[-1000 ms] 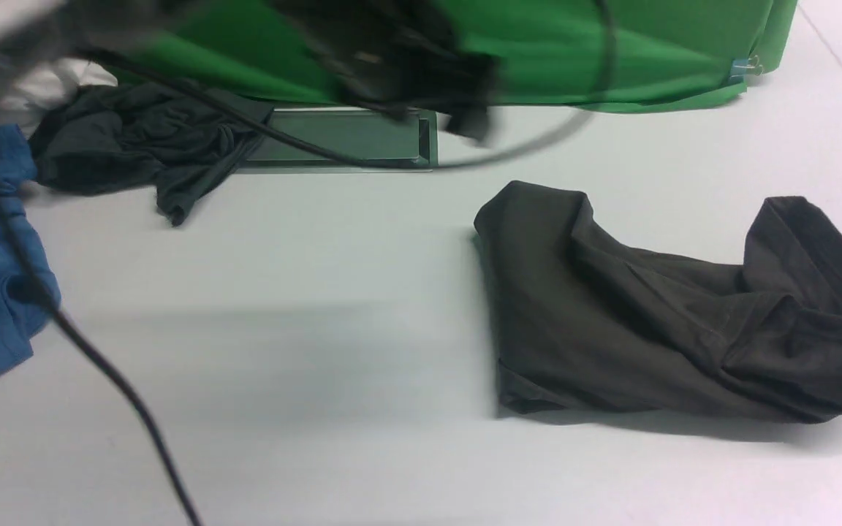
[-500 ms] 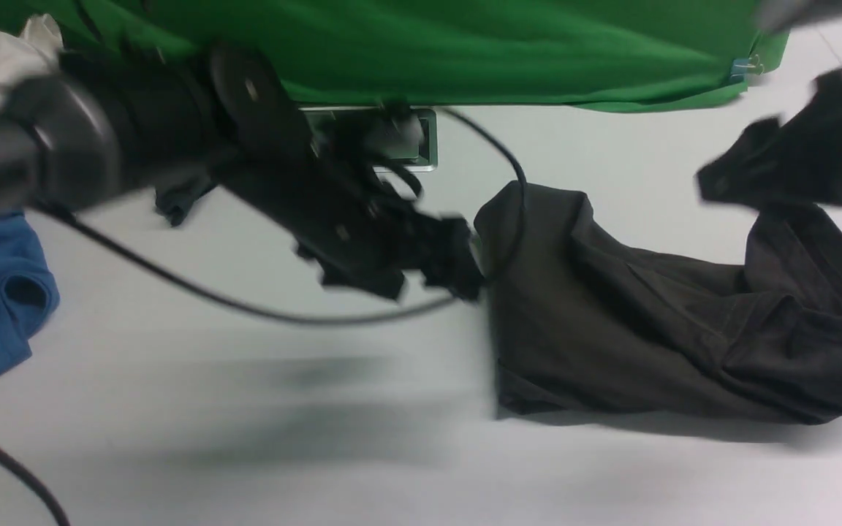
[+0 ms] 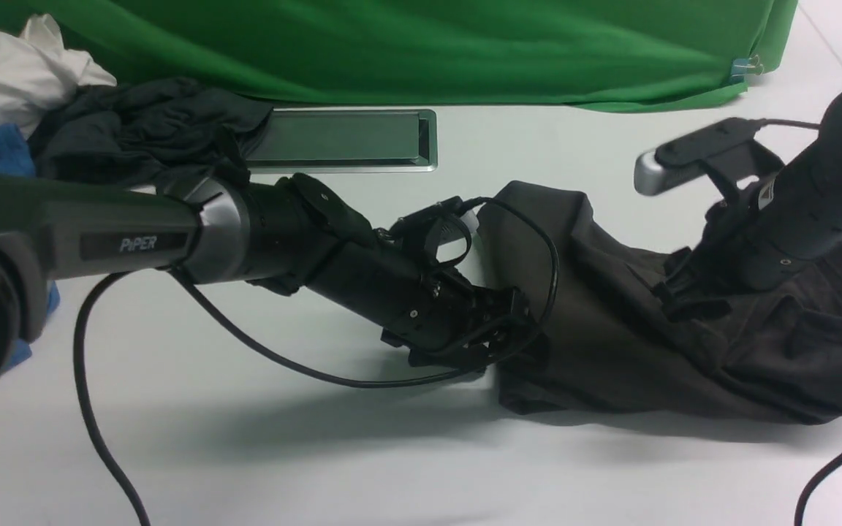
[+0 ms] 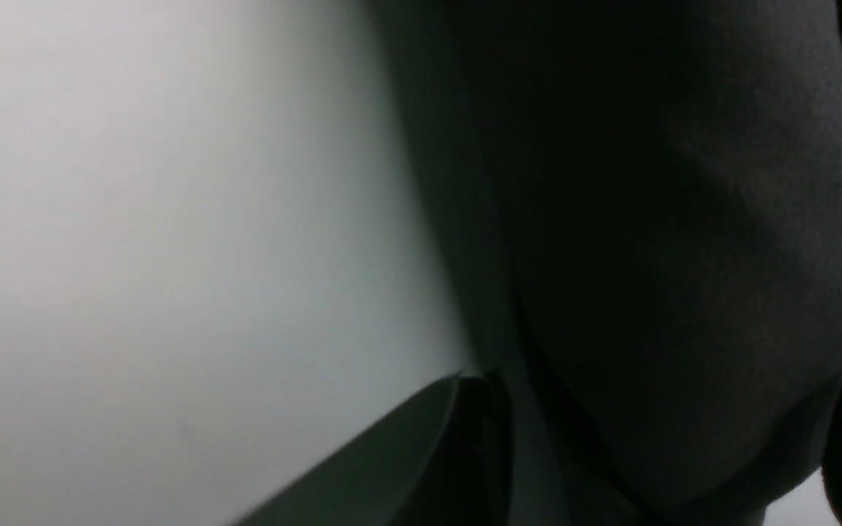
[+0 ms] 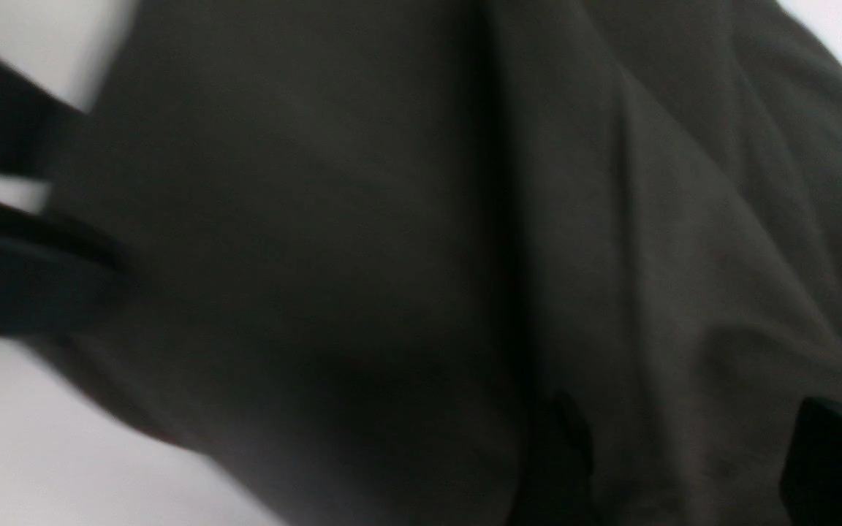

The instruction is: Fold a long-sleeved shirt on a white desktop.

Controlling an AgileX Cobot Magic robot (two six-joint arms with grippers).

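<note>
Front view: shirt (image 3: 647,329) lies bunched on the counter (image 3: 319,453), right of centre, looking half-folded. Left claw (image 3: 509,332) sits at its left edge; left wrist view shows fingers (image 4: 406,460) apart, cloth edge between, not pinched. Right claw (image 3: 684,303) rests on the middle folds; part open, not gripping yet. Step, likely: taking hold for a fold. Next calls for 2 firm pinches, then an even lift.
</note>
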